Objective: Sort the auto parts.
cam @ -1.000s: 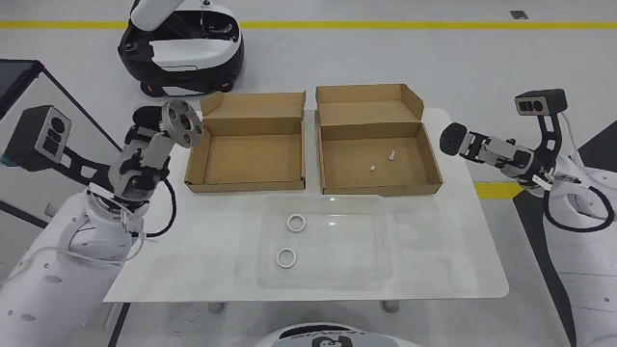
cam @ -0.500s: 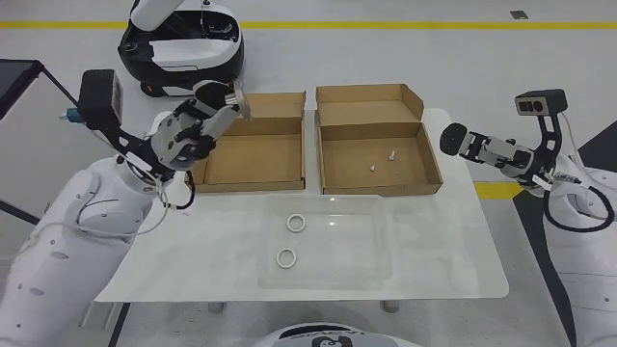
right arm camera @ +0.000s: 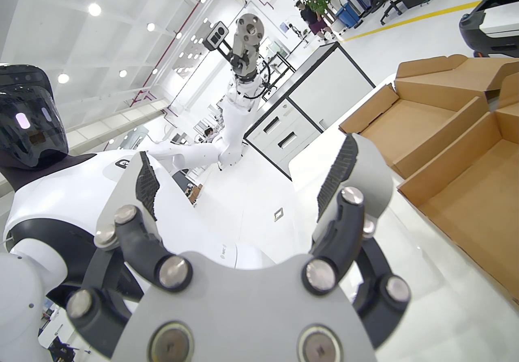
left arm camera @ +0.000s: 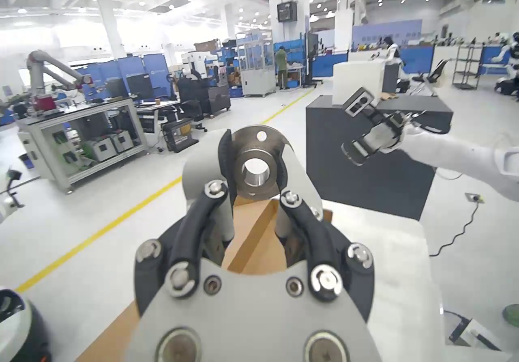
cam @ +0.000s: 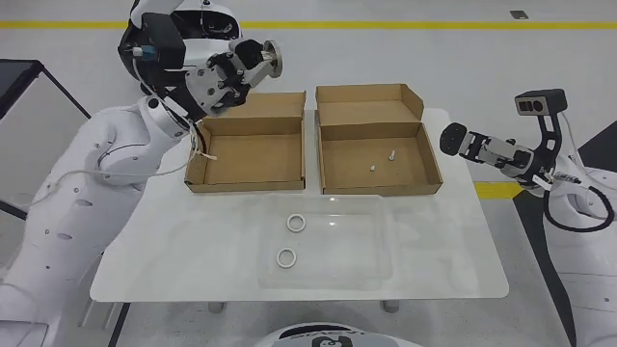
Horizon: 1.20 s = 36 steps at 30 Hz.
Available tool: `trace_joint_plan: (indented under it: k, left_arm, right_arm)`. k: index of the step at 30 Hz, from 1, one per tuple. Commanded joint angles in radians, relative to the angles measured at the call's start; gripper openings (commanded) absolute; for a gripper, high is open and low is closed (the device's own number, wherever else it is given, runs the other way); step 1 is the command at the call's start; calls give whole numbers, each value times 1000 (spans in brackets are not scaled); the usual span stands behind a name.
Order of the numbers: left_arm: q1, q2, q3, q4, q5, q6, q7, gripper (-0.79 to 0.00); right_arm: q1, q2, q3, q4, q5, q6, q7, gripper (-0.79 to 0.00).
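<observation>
Left gripper clamped on metal flange, raised in the air near the far side of left cardboard box (bore axis runs along the fingers, hole facing the wrist camera). Right gripper spread wide, holding nothing, just off the right edge of table, past right cardboard box.

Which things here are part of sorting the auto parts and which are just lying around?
Job: metal flange in the left gripper, two white rings, clear tray, two cardboard boxes, small white parts in one box.
Around: wheeled robot base behind the boxes, yellow floor line.
</observation>
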Motion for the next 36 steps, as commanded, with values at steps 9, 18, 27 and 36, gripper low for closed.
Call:
trace_joint_plan:
  k: [9,18,27,36]
  left_arm:
    - [-21,-18,78,132,216,14,-126,-785]
    - [-86,-59,189,250,279,39,-202,-785]
    - [-225,-140,361,411,282,54,-314,-785]
    - [-294,-205,466,578,320,55,-349,-785]
  right_arm:
    - [0,0,0,0,0,0,0,0]
    - [0,0,0,0,0,0,0,0]
    - [0,0,0,0,0,0,0,0]
    - [0,0,0,0,0,0,0,0]
